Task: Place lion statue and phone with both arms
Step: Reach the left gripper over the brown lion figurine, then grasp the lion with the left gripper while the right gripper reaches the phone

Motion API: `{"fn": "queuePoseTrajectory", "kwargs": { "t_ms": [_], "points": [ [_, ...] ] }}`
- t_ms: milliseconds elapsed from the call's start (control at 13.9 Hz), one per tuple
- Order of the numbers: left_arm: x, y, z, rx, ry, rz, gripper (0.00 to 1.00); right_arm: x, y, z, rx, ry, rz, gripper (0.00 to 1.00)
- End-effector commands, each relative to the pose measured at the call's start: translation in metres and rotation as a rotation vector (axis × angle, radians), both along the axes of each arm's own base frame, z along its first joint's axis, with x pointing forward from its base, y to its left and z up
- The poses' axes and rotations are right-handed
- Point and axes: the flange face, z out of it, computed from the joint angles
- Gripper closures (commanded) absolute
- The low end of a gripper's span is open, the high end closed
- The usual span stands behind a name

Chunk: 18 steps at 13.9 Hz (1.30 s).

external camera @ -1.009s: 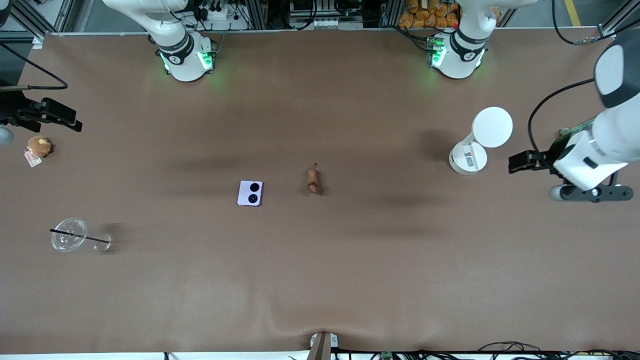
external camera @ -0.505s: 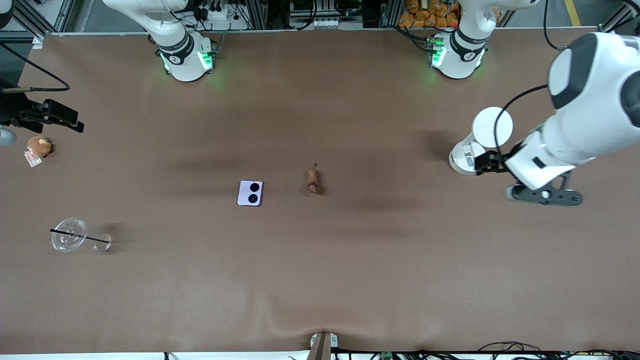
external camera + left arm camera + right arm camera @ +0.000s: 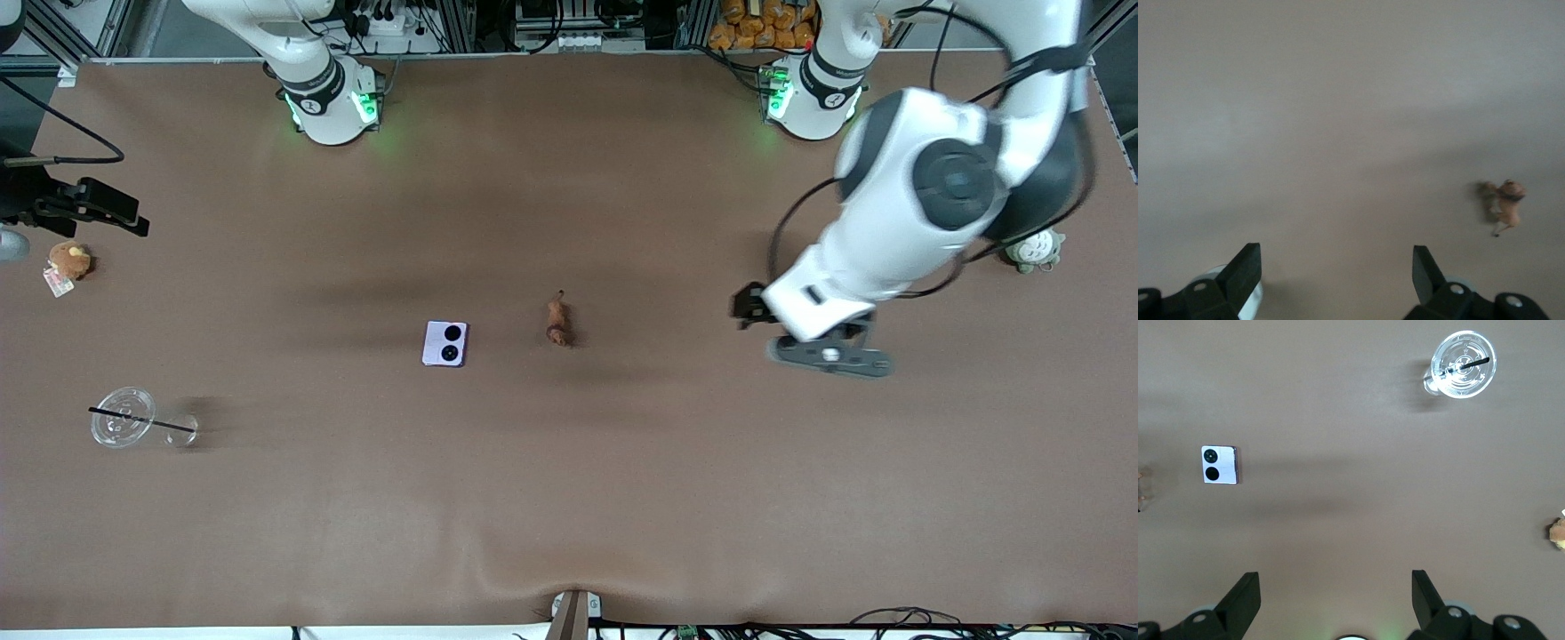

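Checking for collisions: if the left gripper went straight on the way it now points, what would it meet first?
Probably bare table. The open left gripper points down at it, and the lion statue lies off to one side of that line.

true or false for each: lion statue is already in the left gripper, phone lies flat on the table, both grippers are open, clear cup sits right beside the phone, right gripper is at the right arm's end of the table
1. The lion statue is in the left gripper. False: it lies on the table, with the gripper up in the air and empty.
2. The phone lies flat on the table. True.
3. Both grippers are open. True: the right gripper also has its jaws spread with nothing between them.
4. The clear cup sits right beside the phone. False: it lies well apart, toward the right arm's end and nearer the front camera.
5. The right gripper is at the right arm's end of the table. True.
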Motion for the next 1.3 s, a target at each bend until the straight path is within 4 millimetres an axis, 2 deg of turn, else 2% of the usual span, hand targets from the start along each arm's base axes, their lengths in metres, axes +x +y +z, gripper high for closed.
{"fn": "queuePoseTrajectory", "kwargs": {
  "t_ms": [0, 216, 360, 432, 505, 577, 865, 937, 1081, 1225],
  "points": [
    [-0.001, -0.042, -0.014, -0.029, -0.020, 0.049, 0.00, -0.001, -0.003, 0.001, 0.007, -0.010, -0.009, 0.00],
    [-0.006, -0.079, -0.040, -0.046, -0.042, 0.037, 0.00, 0.000, -0.002, 0.002, 0.009, -0.019, -0.008, 0.00],
    [-0.019, -0.115, -0.050, -0.056, -0.038, 0.101, 0.00, 0.002, -0.001, 0.002, 0.008, -0.028, -0.005, 0.00],
    [-0.023, -0.130, -0.060, -0.052, -0.028, 0.133, 0.00, 0.003, -0.002, 0.000, 0.008, -0.030, -0.007, 0.00],
    [-0.034, -0.155, -0.075, -0.048, -0.022, 0.158, 0.00, 0.002, -0.002, -0.001, 0.008, -0.024, -0.008, 0.00],
    [-0.041, -0.175, -0.082, -0.051, -0.037, 0.191, 0.00, 0.001, -0.002, -0.002, 0.009, -0.014, -0.008, 0.00],
    [-0.044, -0.217, -0.137, -0.120, -0.103, 0.229, 0.00, 0.001, -0.001, -0.008, 0.010, -0.002, -0.006, 0.00],
    [-0.050, -0.228, -0.149, -0.135, -0.115, 0.214, 0.00, 0.001, 0.001, -0.017, 0.010, 0.006, -0.004, 0.00],
    [-0.057, -0.238, -0.162, -0.134, -0.106, 0.231, 0.00, 0.004, -0.003, -0.025, 0.007, -0.016, -0.012, 0.00],
    [-0.071, -0.251, -0.182, -0.117, -0.086, 0.239, 0.00, 0.005, -0.003, -0.024, 0.007, -0.022, -0.012, 0.00]
  ]
}}
